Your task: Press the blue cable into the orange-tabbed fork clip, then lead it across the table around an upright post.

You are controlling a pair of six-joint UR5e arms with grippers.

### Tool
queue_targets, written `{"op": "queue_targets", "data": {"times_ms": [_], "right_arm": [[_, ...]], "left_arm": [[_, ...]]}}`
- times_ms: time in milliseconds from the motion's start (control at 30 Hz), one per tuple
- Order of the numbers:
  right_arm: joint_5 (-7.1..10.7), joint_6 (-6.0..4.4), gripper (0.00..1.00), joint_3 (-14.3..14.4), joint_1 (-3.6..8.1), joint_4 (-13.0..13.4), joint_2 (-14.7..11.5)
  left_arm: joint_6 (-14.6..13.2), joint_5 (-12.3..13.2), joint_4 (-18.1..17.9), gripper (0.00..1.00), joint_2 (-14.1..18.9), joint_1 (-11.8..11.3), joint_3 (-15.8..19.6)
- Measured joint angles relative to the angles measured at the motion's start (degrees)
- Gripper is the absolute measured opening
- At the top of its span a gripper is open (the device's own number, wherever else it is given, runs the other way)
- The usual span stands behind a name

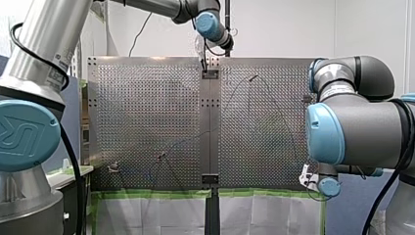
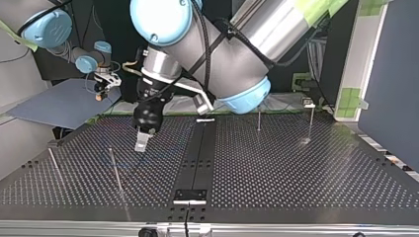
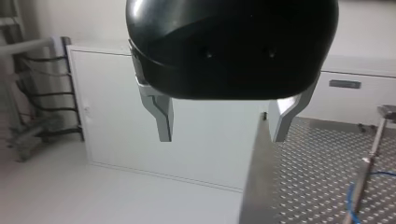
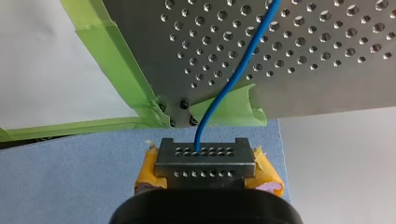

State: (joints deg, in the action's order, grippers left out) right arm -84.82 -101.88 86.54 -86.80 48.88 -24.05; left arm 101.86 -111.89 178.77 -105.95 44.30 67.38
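The blue cable runs out from my right gripper, which is shut on it between yellow pads, and leads up over the perforated table's corner. In the front view that gripper hangs just off the table's near right corner. My left gripper is open, with nothing between its metal fingers. It hovers at the table's far middle edge. Another stretch of blue cable lies by a post beside it. A small clip with a reddish tab sits near the front left.
Two upright posts stand at the top view's right, and two thin leaning rods at its left. Green tape lines the table's edge. A blue-grey mat lies under my right gripper.
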Motion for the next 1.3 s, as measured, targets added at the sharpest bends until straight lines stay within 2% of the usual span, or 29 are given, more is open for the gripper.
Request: {"op": "queue_targets", "data": {"times_ms": [333, 700, 1100, 1300], "right_arm": [[0.0, 0.02, 0.0, -0.01, -0.07, -0.01, 0.0], [0.06, 0.08, 0.0, -0.02, -0.09, -0.01, 0.0], [0.17, 0.14, 0.0, 0.0, -0.09, -0.02, -0.01], [0.18, 0.17, 0.0, 0.0, -0.09, -0.01, -0.01]], "left_arm": [[0.17, -0.18, -5.08, 1.0, 5.09, -0.03, 5.1], [2.72, 0.01, -10.8, 1.0, 10.95, -0.14, 10.94], [3.4, 0.11, -15.86, 1.0, 15.69, -0.21, 15.87], [3.52, 0.2, -18.27, 1.0, 14.98, -0.22, 18.51]]}}
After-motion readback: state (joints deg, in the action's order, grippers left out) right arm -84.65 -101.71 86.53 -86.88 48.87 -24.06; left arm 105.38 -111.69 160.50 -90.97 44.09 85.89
